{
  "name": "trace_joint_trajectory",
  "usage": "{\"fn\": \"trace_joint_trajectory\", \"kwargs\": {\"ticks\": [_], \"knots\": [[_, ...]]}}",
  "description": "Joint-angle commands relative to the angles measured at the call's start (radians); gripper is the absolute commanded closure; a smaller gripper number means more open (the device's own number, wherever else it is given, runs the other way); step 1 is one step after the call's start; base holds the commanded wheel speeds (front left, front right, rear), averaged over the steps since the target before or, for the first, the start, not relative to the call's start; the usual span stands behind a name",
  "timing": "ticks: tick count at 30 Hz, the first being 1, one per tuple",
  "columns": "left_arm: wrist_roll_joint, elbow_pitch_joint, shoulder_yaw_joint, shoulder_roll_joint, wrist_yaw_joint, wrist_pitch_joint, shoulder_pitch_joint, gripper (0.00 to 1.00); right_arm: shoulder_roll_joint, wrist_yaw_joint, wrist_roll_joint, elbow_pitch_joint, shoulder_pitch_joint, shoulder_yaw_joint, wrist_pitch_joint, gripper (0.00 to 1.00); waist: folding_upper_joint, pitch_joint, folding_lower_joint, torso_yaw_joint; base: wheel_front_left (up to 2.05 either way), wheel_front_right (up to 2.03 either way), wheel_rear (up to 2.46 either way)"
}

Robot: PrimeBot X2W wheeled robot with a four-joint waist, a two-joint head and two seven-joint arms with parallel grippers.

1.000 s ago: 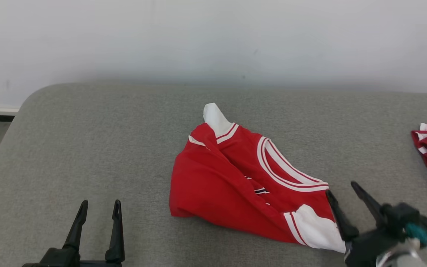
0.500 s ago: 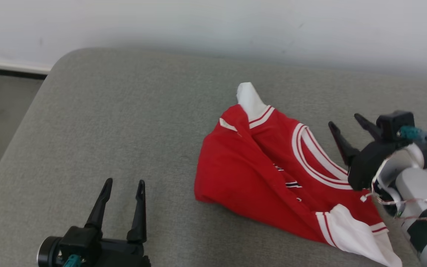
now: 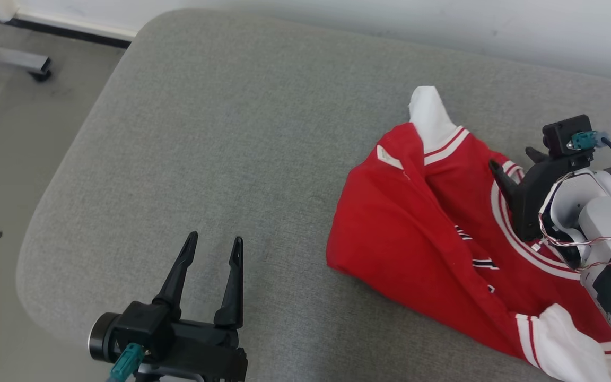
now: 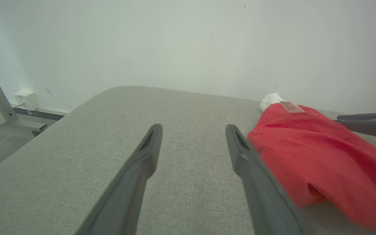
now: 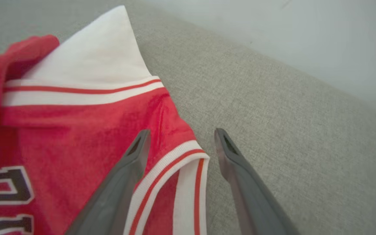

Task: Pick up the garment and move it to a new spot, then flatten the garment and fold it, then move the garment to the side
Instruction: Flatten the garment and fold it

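1. Garment [image 3: 417, 228]: red jersey w/ white-and-red trim, lying bunched on the grey cushion [image 3: 231, 132], right part of the surface, mid-depth. A white sleeve [image 3: 430, 114] points to the far side. A white cuff [image 3: 560, 339] sits at the near right.
2. L gripper [image 3: 216, 237]: near left, over bare cushion, garment off to its right, not touching. Fingers spread wide w/ nothing between them.
3. R gripper [image 3: 510, 158]: at the garment's far-right part, by the striped trim [image 5: 175, 160]. Jaws wide apart. In the right wrist view one finger is over red cloth, the other over bare cushion, and the trim edge lies between them. No cloth pinched. Touching or just above the fabric: can't tell.
4. Progress, as I judge it: early.
   - Nothing is held, so no pick-up is under way.
   - Whether this spot is already the "new spot": can't tell from how things lie.
   - Garment is not flat: body creased over itself, lettering partly buried in a fold.
   - Not folded, and not set aside.
5. Left to do, prob.: close R on the trim edge, bring L over to a second edge, then spread, smooth, fold and shift to the side. That's most of the job.
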State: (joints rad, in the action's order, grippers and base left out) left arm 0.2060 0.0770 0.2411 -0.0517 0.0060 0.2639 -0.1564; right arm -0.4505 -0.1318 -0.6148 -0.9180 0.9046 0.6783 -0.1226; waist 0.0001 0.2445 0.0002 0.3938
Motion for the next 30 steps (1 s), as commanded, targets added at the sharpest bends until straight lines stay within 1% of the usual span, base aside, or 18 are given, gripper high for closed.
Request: {"fn": "trace_joint_trajectory", "kwargs": {"ticks": [1, 4, 8, 9, 10, 12, 15, 18, 19, 21, 25, 27, 28, 29, 30], "knots": [[0.007, -0.002, 0.001, 0.001, 0.004, 0.000, -0.011, 0.00, -0.005, 0.003, -0.003, -0.006, 0.005, 0.005, -0.004, 0.00, -0.0001, 0.034, -0.0002, 0.034, 0.00, 0.00, 0.00], [0.015, -0.004, 0.013, 0.001, 0.013, 0.000, -0.017, 0.00, -0.010, 0.003, -0.014, -0.048, 0.037, 0.037, -0.038, 0.00, -0.0001, 0.046, -0.0002, 0.044, 0.00, 0.00, 0.00], [0.023, -0.008, 0.018, 0.001, 0.024, 0.000, -0.023, 0.00, -0.001, 0.003, -0.040, -0.087, 0.057, 0.081, -0.089, 0.00, -0.0001, 0.055, -0.0002, 0.046, 0.00, 0.00, 0.00], [0.024, -0.008, 0.016, 0.001, 0.026, 0.000, -0.023, 0.00, 0.001, 0.003, -0.049, -0.088, 0.060, 0.092, -0.101, 0.69, -0.0001, 0.056, -0.0002, 0.045, 0.00, 0.00, 0.00], [0.024, -0.009, 0.015, 0.002, 0.028, 0.000, -0.022, 0.00, 0.003, 0.003, -0.058, -0.090, 0.060, 0.105, -0.117, 1.00, -0.0001, 0.056, -0.0002, 0.042, 0.00, 0.00, 0.00], [0.022, -0.008, 0.009, 0.002, 0.029, 0.000, -0.019, 0.00, -0.001, 0.003, -0.076, -0.091, 0.065, 0.123, -0.138, 1.00, -0.0001, 0.055, -0.0002, 0.034, 0.00, 0.00, 0.00], [0.020, -0.005, 0.005, 0.001, 0.033, 0.000, -0.021, 0.00, -0.028, 0.003, -0.095, -0.091, 0.101, 0.130, -0.111, 1.00, -0.0001, 0.051, -0.0002, 0.021, 0.00, 0.00, 0.00], [0.017, -0.007, 0.003, 0.001, 0.034, 0.000, -0.025, 0.00, -0.051, 0.003, -0.084, -0.097, 0.149, 0.135, -0.053, 1.00, -0.0001, 0.045, -0.0002, 0.010, 0.00, 0.00, 0.00], [0.016, -0.007, 0.002, 0.001, 0.034, 0.000, -0.022, 0.00, -0.070, 0.003, -0.073, -0.116, 0.180, 0.127, -0.003, 1.00, -0.0001, 0.042, -0.0002, 0.003, 0.00, 0.00, 0.00], [0.016, -0.007, 0.004, 0.001, 0.033, 0.000, -0.024, 0.00, -0.084, 0.003, -0.063, -0.143, 0.206, 0.119, 0.040, 1.00, -0.0001, 0.039, -0.0002, -0.001, 0.00, 0.00, 0.00], [0.019, -0.008, 0.011, 0.001, 0.035, 0.000, -0.023, 0.00, -0.083, 0.003, -0.036, -0.217, 0.254, 0.099, 0.110, 1.00, -0.0001, 0.038, -0.0002, -0.003, 0.00, 0.00, 0.00], [0.021, -0.009, 0.014, 0.001, 0.036, 0.000, -0.023, 0.00, -0.068, 0.003, -0.027, -0.252, 0.259, 0.095, 0.135, 1.00, -0.0001, 0.039, -0.0002, -0.002, 0.00, 0.00, 0.00], [0.021, -0.008, 0.015, 0.001, 0.035, 0.000, -0.021, 0.00, -0.058, 0.003, -0.031, -0.270, 0.256, 0.090, 0.142, 0.33, -0.0001, 0.038, -0.0002, -0.002, 0.00, 0.00, 0.00], [0.020, -0.006, 0.014, 0.001, 0.035, 0.000, -0.019, 0.00, -0.053, 0.003, -0.033, -0.286, 0.254, 0.085, 0.149, 0.00, -0.0001, 0.035, -0.0002, -0.003, 0.00, 0.00, 0.00], [0.018, -0.004, 0.014, 0.001, 0.034, 0.000, -0.017, 0.00, -0.048, 0.003, -0.029, -0.295, 0.254, 0.083, 0.162, 0.00, -0.0001, 0.032, -0.0002, -0.005, 0.00, 0.00, 0.00]]}}
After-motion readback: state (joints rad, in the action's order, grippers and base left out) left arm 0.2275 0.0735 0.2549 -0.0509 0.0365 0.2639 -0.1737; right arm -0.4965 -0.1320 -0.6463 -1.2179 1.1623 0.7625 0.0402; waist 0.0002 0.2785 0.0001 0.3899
